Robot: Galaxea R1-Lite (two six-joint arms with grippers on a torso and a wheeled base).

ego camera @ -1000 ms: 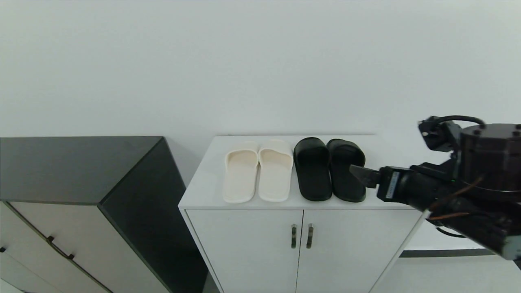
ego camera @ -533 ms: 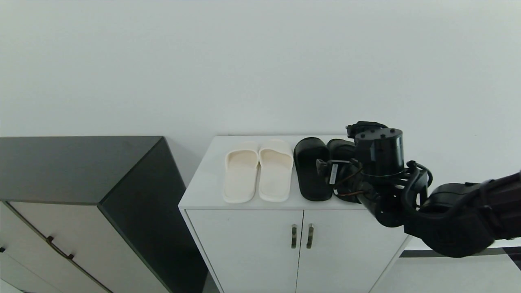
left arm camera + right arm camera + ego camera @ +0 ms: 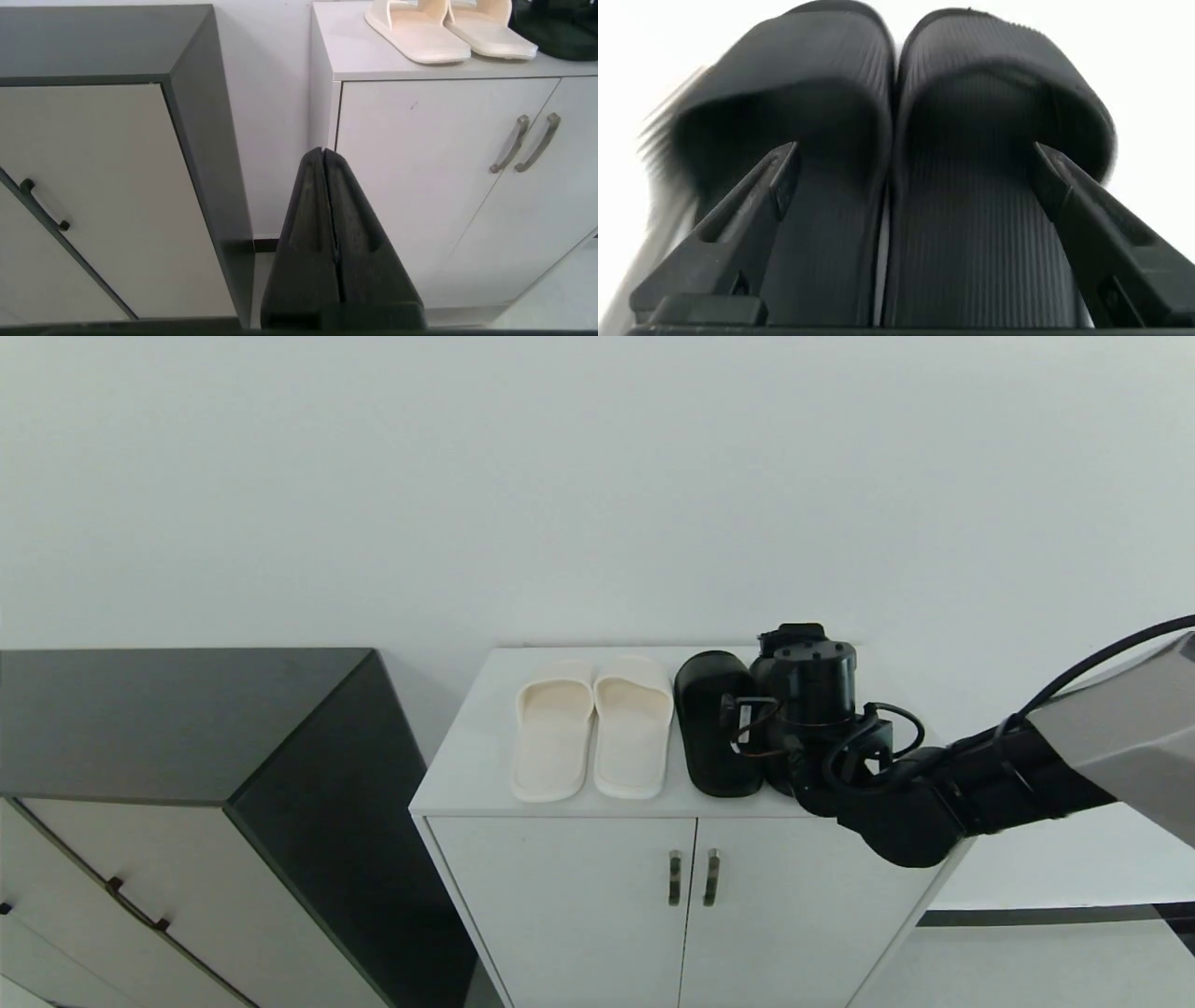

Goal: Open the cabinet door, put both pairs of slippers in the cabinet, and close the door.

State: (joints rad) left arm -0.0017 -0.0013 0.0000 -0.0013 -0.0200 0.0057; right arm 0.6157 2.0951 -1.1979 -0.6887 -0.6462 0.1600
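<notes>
The right pincer [image 3: 915, 154] is released, its two dark fingers [image 3: 752, 219] spread wide and gripping nothing. They are low over the heel end of the pair of black ribbed rubber slippers [image 3: 990, 140]. One finger lies in front of one slipper's footbed and the other near the outer edge of its mate; whether either finger touches the rubber cannot be told. The black pair lies side by side, toes toward the wall, on top of the white two-door cabinet [image 3: 462, 756]. Just past this pincer on the robot's left, the pair of cream moulded slippers [image 3: 633, 733] rests on the same top, close beside the black pair. Below the pincer both doors are shut, and their two slim metal handles [image 3: 674, 877] stand side by side at the middle seam. The left pincer [image 3: 323, 159] is clenched, its fingers pressed together on nothing. It hangs low in front of the white cabinet's left corner, with the dark grey cabinet with pale drawer fronts [image 3: 93, 47] on its left.
</notes>
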